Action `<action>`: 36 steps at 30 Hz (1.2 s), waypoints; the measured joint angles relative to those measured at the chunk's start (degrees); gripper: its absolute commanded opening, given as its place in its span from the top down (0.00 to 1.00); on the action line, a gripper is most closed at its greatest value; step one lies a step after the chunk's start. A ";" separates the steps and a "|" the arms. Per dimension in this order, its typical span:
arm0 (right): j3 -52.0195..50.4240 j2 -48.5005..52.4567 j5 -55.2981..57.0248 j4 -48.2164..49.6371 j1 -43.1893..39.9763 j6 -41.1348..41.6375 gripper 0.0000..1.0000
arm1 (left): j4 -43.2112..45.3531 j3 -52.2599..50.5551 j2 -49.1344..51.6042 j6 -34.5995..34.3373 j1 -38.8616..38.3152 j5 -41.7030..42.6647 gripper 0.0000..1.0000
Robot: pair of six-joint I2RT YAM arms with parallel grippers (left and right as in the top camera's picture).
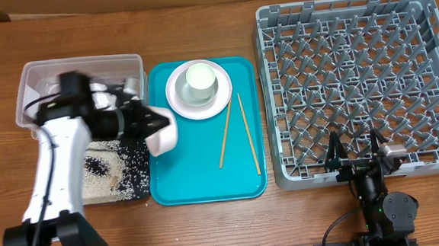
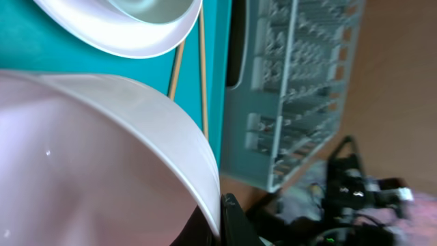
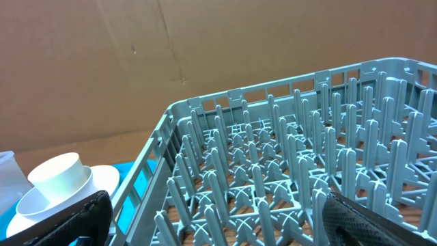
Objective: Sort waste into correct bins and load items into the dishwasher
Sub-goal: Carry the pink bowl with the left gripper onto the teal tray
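Observation:
My left gripper (image 1: 155,121) is shut on the rim of a pale pink bowl (image 1: 162,136), held tilted over the seam between the black tray (image 1: 135,185) and the teal tray (image 1: 208,181). In the left wrist view the bowl (image 2: 102,157) fills the lower left of the frame, its rim pinched in the left gripper (image 2: 222,208). White rice grains (image 1: 100,172) lie in the black tray. A white plate (image 1: 199,101) carries a small white cup (image 1: 200,78). Two chopsticks (image 1: 225,134) lie on the teal tray. My right gripper (image 1: 355,159) stands open at the front edge of the grey dish rack (image 1: 358,84).
The clear tub (image 1: 41,77) sits behind the black tray, partly hidden under my left arm. In the right wrist view the rack's upright pegs (image 3: 287,171) fill the space between the fingers (image 3: 89,219), with the plate and cup (image 3: 61,181) to the left. A cardboard wall stands behind.

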 measured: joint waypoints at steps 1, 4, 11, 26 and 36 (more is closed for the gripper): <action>0.00 0.00 -0.02 -0.02 0.00 0.02 0.00 | 1.09 0.17 0.00 -1.49 -2.23 -1.99 0.96; 0.00 0.00 0.00 0.00 0.00 0.00 0.00 | 3.72 0.20 0.00 -5.62 -9.29 -8.50 0.96; 0.00 0.00 0.02 -0.02 0.00 0.02 0.00 | 5.79 0.20 0.00 -13.73 -25.51 -28.61 0.96; 0.00 0.00 0.00 0.02 0.00 0.00 0.00 | 6.01 0.20 0.00 -21.49 -40.74 -52.98 0.95; 0.00 0.00 0.00 -0.04 0.00 0.00 0.00 | 5.99 0.20 3.98 -22.47 -40.70 -55.17 0.95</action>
